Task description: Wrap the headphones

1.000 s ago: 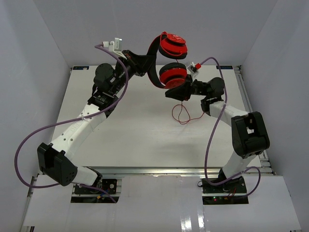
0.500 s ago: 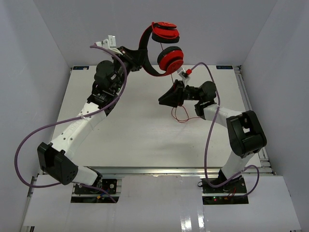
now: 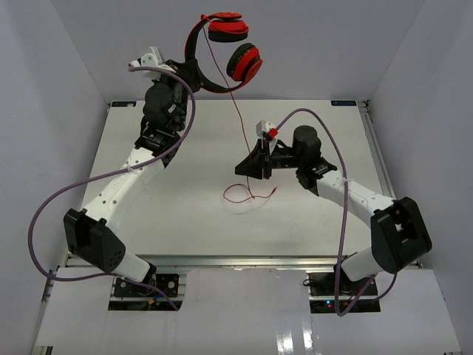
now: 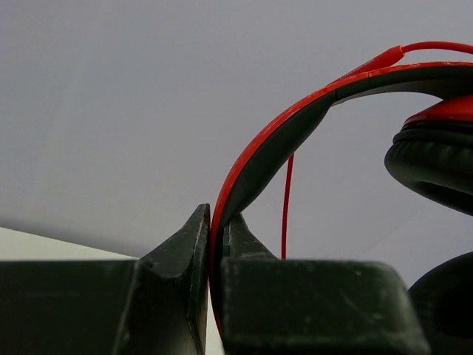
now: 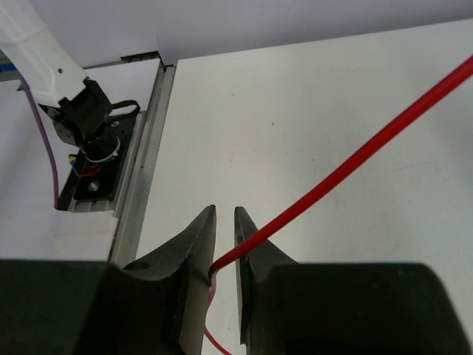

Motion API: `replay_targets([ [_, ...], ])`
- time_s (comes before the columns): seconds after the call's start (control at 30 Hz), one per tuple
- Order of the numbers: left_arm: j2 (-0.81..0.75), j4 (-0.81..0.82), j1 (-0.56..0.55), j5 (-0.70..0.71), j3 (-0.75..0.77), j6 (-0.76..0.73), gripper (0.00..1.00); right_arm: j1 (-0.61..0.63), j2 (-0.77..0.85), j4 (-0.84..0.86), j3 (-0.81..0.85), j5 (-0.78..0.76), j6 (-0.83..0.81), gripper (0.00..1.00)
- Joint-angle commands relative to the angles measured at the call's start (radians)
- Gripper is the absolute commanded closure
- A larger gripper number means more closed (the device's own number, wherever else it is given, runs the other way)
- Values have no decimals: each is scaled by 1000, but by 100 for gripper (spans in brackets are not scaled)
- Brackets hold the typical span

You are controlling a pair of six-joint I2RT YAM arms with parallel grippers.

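Left gripper (image 4: 219,222) clamps red headphones (image 3: 242,63) by curved headband (image 4: 273,140); thin cord (image 5: 347,166) in right gripper (image 5: 223,214) slit, grip unclear.

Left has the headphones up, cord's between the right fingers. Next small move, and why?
Probably lift the right gripper toward the headphones, carrying the cord around them for a first turn. The left gripper clamps the headband, holding them in the air; the cord runs straight down between the right fingers, its loose end on the table.
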State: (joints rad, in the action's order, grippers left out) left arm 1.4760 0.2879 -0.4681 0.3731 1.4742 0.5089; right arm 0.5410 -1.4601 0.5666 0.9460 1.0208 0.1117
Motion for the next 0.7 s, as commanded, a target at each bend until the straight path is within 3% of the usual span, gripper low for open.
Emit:
replay_targets([
  [0.0,-3,166,7,128,30,-150,100,76,20,-388,107,-178,-333,80],
  [0.17,28,283,8,182,-19,-320,100,173,23,-798,314,-564,-642,87],
  [0.23,37,315,8,188,-50,-348,100,223,28,-876,399,-790,-729,90],
  [0.3,43,354,8,188,-100,-390,100,266,57,-898,420,-1003,-838,90],
  [0.4,46,393,8,178,-161,-378,100,302,71,-885,447,-1193,-954,90],
  [0.67,91,467,8,161,-218,-228,100,423,53,-872,453,-1420,-1172,90],
])
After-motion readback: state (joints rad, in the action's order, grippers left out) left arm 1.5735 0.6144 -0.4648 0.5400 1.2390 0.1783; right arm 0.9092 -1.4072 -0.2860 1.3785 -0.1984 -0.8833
